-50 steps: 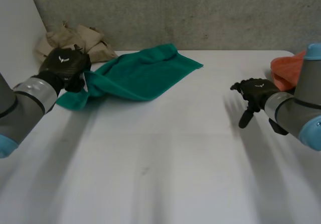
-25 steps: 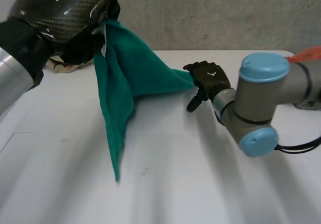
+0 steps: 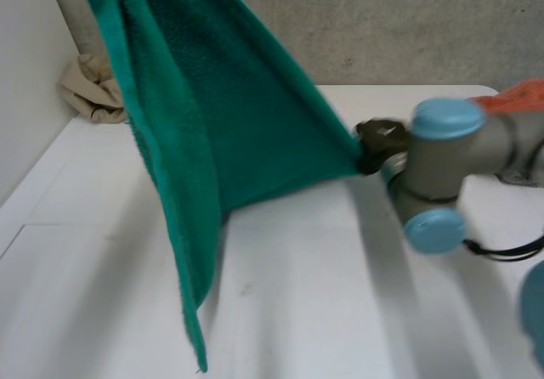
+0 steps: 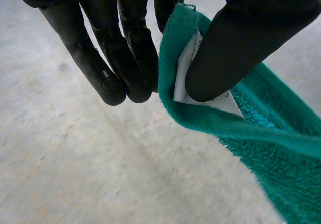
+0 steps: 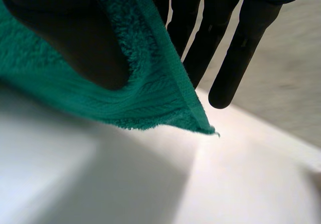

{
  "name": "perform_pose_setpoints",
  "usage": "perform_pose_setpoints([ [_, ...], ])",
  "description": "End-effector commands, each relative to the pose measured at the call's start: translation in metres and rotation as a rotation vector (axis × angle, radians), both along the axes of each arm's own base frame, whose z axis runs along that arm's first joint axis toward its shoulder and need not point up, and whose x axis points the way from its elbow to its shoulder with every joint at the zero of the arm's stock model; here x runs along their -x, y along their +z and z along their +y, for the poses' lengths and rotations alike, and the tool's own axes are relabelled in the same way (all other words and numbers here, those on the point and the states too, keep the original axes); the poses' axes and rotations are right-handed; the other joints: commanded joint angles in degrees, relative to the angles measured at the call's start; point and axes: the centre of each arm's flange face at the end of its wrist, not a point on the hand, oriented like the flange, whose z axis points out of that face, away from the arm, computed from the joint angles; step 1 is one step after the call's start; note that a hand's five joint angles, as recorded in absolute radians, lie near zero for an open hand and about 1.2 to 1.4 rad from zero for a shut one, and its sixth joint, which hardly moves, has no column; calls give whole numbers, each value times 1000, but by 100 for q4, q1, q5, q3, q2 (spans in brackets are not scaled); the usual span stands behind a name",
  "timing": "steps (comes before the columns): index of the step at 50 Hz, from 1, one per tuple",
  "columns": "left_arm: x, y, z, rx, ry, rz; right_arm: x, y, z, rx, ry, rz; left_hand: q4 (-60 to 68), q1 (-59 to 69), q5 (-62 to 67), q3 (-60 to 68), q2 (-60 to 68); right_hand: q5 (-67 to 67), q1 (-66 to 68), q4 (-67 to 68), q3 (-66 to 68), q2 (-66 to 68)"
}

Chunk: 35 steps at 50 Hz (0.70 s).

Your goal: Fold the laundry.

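Note:
A green towel (image 3: 229, 115) hangs in the air above the white table (image 3: 323, 294), with one loose corner dangling low toward the front. In the left wrist view my left hand (image 4: 125, 48) pinches a towel (image 4: 261, 143) corner between thumb and straight fingers, right at a white label (image 4: 181, 83). My right hand (image 3: 380, 134) holds another corner at the towel's right end. In the right wrist view the right hand (image 5: 65, 38) presses the towel (image 5: 150, 93) edge between its thumb and fingers, just above the table.
A beige cloth (image 3: 92, 88) lies bunched at the back left against the wall. An orange cloth (image 3: 520, 95) lies at the table's back right, behind my right arm (image 3: 442, 166).
My left hand rose out of the head view's top, lifting the towel off the table. My right hand moved in to the left and shut on the towel's right corner.

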Motion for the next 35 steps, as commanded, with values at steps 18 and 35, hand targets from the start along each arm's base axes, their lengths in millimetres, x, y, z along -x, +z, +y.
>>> perform_pose_setpoints([
  [18, -61, -203, -172, -742, 241, -274, 148, 151, 33, -67, 124, 438, 1130, 1456, 1237, 1178, 1132, 1393, 1492, 1166, 1233, 1281],
  [35, -7, -80, -278, -18, 340, -46, 108, 209, -77, 620, -129, 359, 1130, 1456, 1237, 1178, 1132, 1393, 1492, 1166, 1233, 1281],
])
